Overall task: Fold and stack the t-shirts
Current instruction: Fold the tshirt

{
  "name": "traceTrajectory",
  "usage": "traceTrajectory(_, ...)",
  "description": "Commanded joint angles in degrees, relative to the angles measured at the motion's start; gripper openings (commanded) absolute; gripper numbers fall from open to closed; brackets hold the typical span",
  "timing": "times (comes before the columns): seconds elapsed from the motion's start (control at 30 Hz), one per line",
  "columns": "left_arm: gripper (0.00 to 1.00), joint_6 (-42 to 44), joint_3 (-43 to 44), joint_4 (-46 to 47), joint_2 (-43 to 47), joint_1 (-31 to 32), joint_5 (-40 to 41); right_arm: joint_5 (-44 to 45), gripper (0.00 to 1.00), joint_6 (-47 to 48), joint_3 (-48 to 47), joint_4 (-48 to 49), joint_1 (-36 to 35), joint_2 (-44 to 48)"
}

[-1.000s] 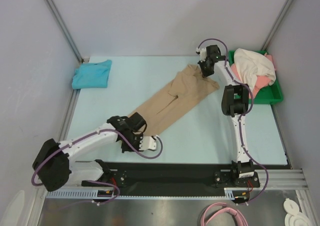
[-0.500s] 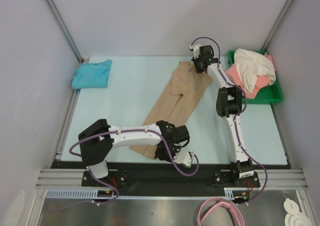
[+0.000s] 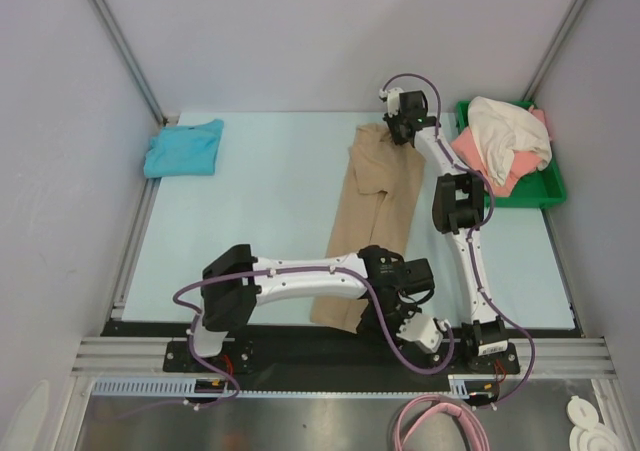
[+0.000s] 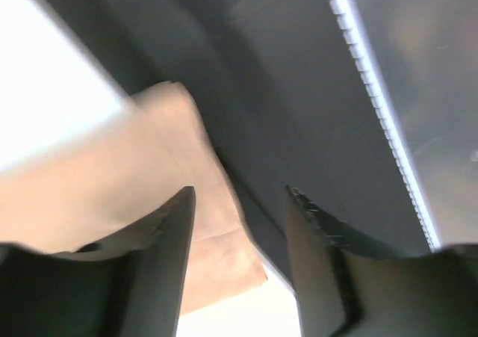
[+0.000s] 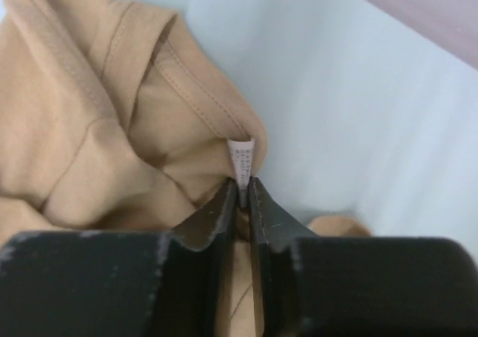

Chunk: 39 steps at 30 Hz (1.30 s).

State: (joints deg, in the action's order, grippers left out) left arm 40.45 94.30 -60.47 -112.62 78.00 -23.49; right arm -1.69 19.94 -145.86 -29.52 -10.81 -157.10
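The tan t-shirt (image 3: 378, 199) lies stretched out, running from the far middle of the table down to its near edge. My right gripper (image 3: 400, 136) is shut on the shirt's collar (image 5: 187, 83), pinching the cloth beside the white label (image 5: 241, 158). My left gripper (image 3: 388, 311) hangs over the shirt's near hem (image 4: 224, 255) with its jaws open, and nothing is clamped between them. A teal-blue t-shirt (image 3: 183, 148) lies folded at the far left. A cream-white t-shirt (image 3: 505, 129) and a coral-pink t-shirt (image 3: 478, 154) are heaped in the tray.
The green tray (image 3: 545, 196) stands at the far right. The black base strip (image 3: 300, 341) and the metal rail (image 3: 300, 366) run along the near edge, right under the left gripper. Grey walls close in the left and right sides.
The left arm swung the shirt's near end to the right and toward the near edge, then opened its jaws and let the hem go. The right gripper shifted slightly left, still pinching the collar.
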Motion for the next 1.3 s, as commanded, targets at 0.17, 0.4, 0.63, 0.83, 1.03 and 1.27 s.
traceTrajectory(0.17,1.00,-4.6,2.0,3.2,9.9,-8.7,-7.6,-2.7,0.39,-5.6,19.1,9.9,4.3,20.5)
traceTrajectory(0.4,1.00,-22.7,9.0,14.9,5.3,-38.1,-21.9,-12.2,0.43,-8.9,45.4,9.8,7.2,46.4)
traceTrajectory(0.63,0.79,-32.4,26.3,18.3,-14.8,-50.3,-27.0,-22.3,0.46,-11.6,68.8,7.7,7.3,68.0)
traceTrajectory(0.83,0.70,-50.0,45.1,27.1,-33.3,-56.6,-35.3,-26.7,0.47,-11.9,79.8,3.0,6.9,78.8)
traceTrajectory(1.03,0.68,-51.0,45.6,30.8,-37.7,-57.5,-33.0,-26.2,0.48,-10.6,87.6,5.1,6.8,87.7)
traceTrajectory(1.27,0.69,-49.4,45.9,30.3,-40.6,-58.0,-25.7,-27.2,0.49,-10.9,87.2,5.0,6.8,88.5)
